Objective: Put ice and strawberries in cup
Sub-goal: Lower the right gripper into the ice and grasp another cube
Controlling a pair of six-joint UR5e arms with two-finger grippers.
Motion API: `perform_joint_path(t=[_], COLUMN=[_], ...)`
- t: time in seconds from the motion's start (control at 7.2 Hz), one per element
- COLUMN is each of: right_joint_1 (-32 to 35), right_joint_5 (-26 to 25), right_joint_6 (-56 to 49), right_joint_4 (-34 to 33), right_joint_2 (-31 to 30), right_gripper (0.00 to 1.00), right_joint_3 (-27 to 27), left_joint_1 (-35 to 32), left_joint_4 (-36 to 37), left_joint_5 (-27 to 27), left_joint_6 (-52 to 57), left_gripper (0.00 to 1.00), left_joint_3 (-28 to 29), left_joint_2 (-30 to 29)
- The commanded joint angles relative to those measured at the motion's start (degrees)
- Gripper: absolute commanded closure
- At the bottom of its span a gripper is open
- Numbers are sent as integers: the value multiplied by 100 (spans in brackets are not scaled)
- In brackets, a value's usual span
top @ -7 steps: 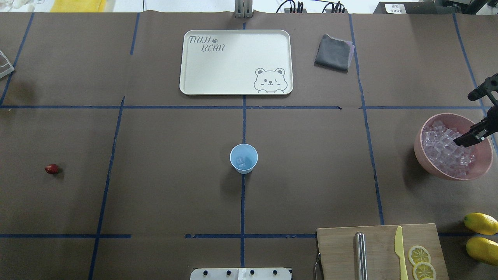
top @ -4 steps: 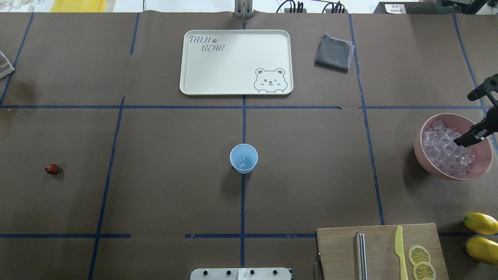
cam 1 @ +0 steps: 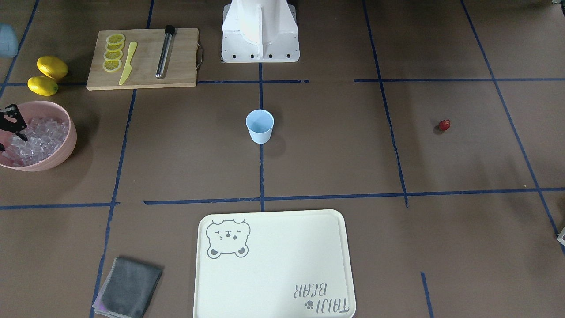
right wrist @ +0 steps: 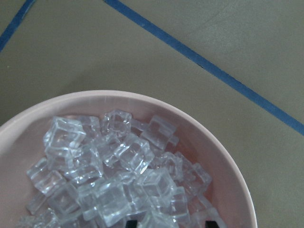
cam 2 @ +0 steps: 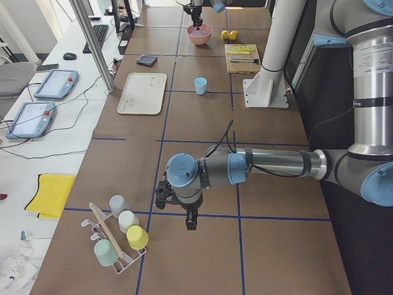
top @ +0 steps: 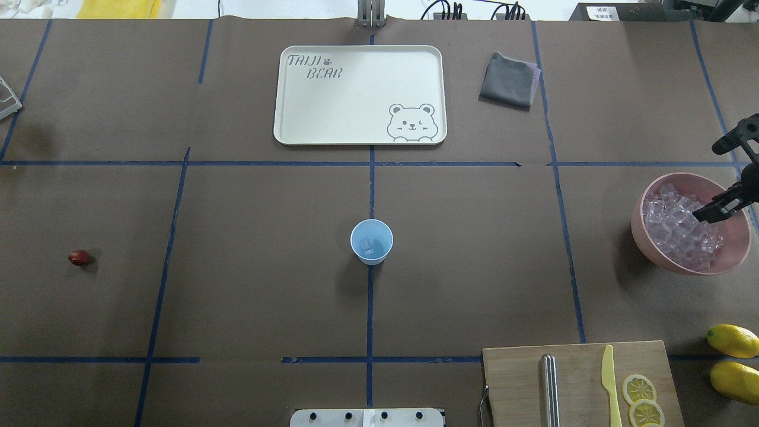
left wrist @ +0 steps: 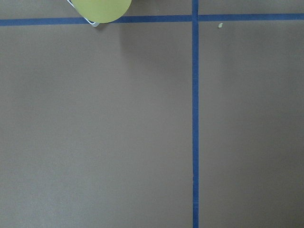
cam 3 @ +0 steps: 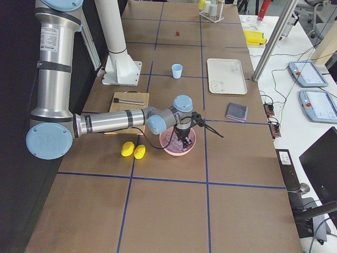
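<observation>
Broadly, you see a brown table (top: pixel 474 267) ruled with blue tape. The cream bear tray (top: pixel 356 95) lies at its far middle. A wooden cutting board (top: pixel 516 379) with a knife, a metal rod and lemon slices sits at the near edge, on the robot's right.

The pink bowl (top: pixel 646 237) stands at the table's right end. The right gripper (top: pixel 708 212) reaches down into it. Its wrist view shows two dark fingertips (right wrist: pixel 135 222) standing apart at the lower edge, sunk among the ice (right wrist: pixel 118 175). You cannot tell whether a cube is clamped between them.

The left gripper (cam 2: pixel 189 216) hangs over bare table near a rack of cups (cam 2: pixel 120 243) at the left end. Its opening cannot be told.

A grey cloth (top: pixel 509 80) lies just right of the tray. The cup (top: pixel 371 241) stands upright at the table's centre on a tape line, with at least one clear cube in its bottom. Two lemons (top: pixel 733 340) lie beside the board. The strawberry (top: pixel 79 257) rests alone on the table, well left of the cup.
</observation>
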Motion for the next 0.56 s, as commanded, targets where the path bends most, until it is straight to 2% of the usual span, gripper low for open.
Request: perform_joint_path(t=[0.0,0.28,0.42], right_joint_1=[-9,-18,-27], right_joint_5=[26,44,61], right_joint_6=[9,18,26], right_joint_4=[3,-5,-5], right_joint_2=[0,-18,-18], right_gripper=[42,43,47], right_joint_3=[-6,-6,-6], left_joint_1=[0,0,0], left_joint_4=[0,0,0], left_joint_5=[0,0,0], left_joint_6=[0,0,0], left_gripper=[0,0,0], left_joint_3=[-1,-1,-1], left_joint_2=[0,0,0])
